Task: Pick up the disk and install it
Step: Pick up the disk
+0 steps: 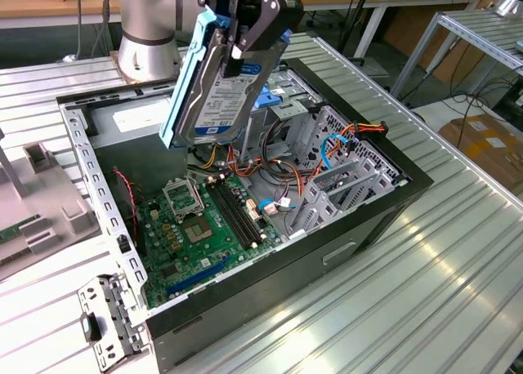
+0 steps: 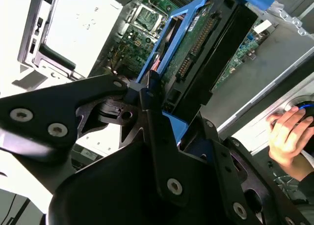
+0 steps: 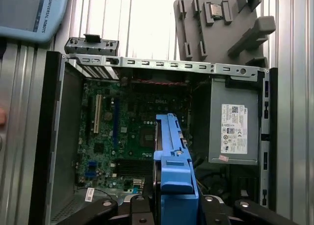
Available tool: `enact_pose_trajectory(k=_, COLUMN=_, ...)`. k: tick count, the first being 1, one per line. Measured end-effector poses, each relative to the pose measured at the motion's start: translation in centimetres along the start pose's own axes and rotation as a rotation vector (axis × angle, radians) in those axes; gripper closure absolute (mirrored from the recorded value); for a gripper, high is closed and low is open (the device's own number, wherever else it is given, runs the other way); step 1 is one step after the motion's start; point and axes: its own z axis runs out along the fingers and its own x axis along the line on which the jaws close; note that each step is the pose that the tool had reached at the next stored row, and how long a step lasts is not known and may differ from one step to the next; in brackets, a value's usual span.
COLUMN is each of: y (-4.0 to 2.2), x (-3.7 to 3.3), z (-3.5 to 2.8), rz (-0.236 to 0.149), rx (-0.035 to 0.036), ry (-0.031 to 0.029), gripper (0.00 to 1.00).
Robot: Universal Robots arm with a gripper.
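The disk (image 1: 214, 92) hangs tilted on edge above the open computer case (image 1: 368, 227), its white label facing the exterior view and blue rails along its sides. My gripper (image 1: 242, 41) is shut on its upper end, black fingers clamping both flat faces. In the second wrist view the disk (image 2: 196, 48) shows its circuit-board side between my gripper (image 2: 157, 112). In the first wrist view its blue rail (image 3: 171, 156) points down at the motherboard (image 3: 122, 131), with my gripper (image 3: 171, 208) around it.
Inside the case lie the motherboard (image 1: 196, 227), loose cables (image 1: 327, 158), a metal cage with a blue top (image 1: 274, 96) and a grey power-supply box (image 3: 233, 126). A grey foam tray (image 3: 221, 23) sits beside the case. A person's hand (image 2: 287, 136) rests near it.
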Motion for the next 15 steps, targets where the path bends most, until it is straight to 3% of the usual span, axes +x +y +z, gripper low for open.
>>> enact_pose_trajectory(k=15, y=-2.51, x=3.66, z=0.14, rz=0.0, rx=-0.0005, ry=-0.0005, gripper=0.63)
